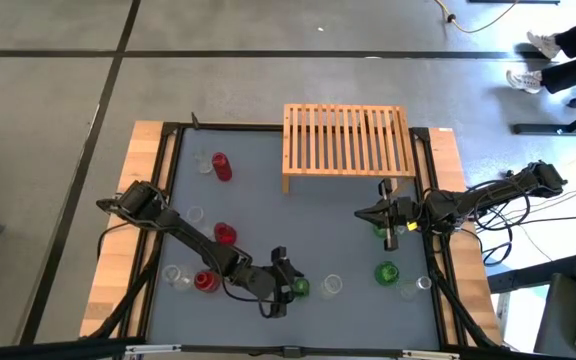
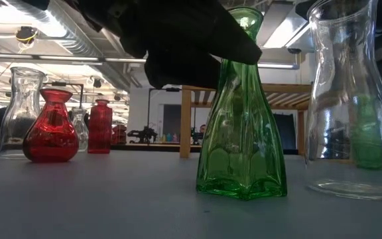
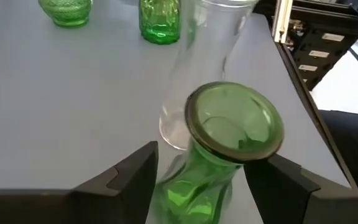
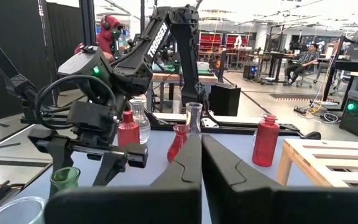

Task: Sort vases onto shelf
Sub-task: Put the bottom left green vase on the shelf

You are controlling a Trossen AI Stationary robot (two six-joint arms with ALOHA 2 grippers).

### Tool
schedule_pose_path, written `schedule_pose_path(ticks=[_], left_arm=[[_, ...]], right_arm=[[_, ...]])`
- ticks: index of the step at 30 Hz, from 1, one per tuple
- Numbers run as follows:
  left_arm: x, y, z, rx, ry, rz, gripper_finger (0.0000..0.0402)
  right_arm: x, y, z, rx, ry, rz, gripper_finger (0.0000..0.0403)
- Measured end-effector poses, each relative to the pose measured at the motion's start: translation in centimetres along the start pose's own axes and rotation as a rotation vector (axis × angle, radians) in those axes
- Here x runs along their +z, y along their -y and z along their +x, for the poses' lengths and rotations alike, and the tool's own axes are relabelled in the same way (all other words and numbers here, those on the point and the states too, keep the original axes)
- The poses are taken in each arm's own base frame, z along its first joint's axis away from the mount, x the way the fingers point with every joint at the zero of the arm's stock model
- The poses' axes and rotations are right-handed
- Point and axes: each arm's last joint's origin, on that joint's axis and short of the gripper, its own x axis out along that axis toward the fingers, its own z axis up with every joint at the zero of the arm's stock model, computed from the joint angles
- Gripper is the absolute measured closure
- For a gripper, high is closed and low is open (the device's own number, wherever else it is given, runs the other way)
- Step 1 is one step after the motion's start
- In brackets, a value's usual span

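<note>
My left gripper [image 1: 284,286] [image 3: 211,157] is open near the table's near edge. Its fingers stand either side of the neck of a tall green vase [image 1: 299,288] [image 3: 219,155] [image 2: 242,119], which stands upright on its base. My right gripper [image 1: 366,213] [image 4: 201,142] is shut and empty, hovering in front of the shelf's right end. The slatted wood shelf [image 1: 348,140] stands at the far edge with nothing on it. Red vases [image 1: 222,166] [image 1: 225,234] [image 1: 206,282] stand on the left half of the table. My left gripper comes at the green vase's neck [image 3: 194,165] just below the rim, slanting down from the table's left. A gap shows beside one finger [image 3: 138,174]. The rim hides the other finger's inner face [image 3: 272,180], so I cannot tell whether it touches.
A tall clear vase [image 1: 331,285] [image 3: 197,68] stands just right of the green one. Two more green vases [image 1: 386,272] [image 1: 380,231] and small clear ones [image 1: 409,291] stand on the right. Clear vases [image 1: 173,273] [image 1: 204,160] sit among the red ones.
</note>
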Motion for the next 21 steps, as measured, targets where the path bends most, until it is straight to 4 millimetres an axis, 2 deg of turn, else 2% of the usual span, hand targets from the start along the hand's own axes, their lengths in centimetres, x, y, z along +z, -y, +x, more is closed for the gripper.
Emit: schedule_pose_path(ticks=[12, 21], left_arm=[[0.4, 0.0, -0.3, -0.011, 0.004, 0.008, 0.0296], [3.0, 0.1, -2.8, -0.025, 0.053, 0.013, 0.029]], right_arm=[[0.0, 0.0, 0.0, 0.0, 0.0, 0.0, 0.0403], [0.0, 0.0, 0.0, 0.0, 0.0, 0.0, 0.0403]])
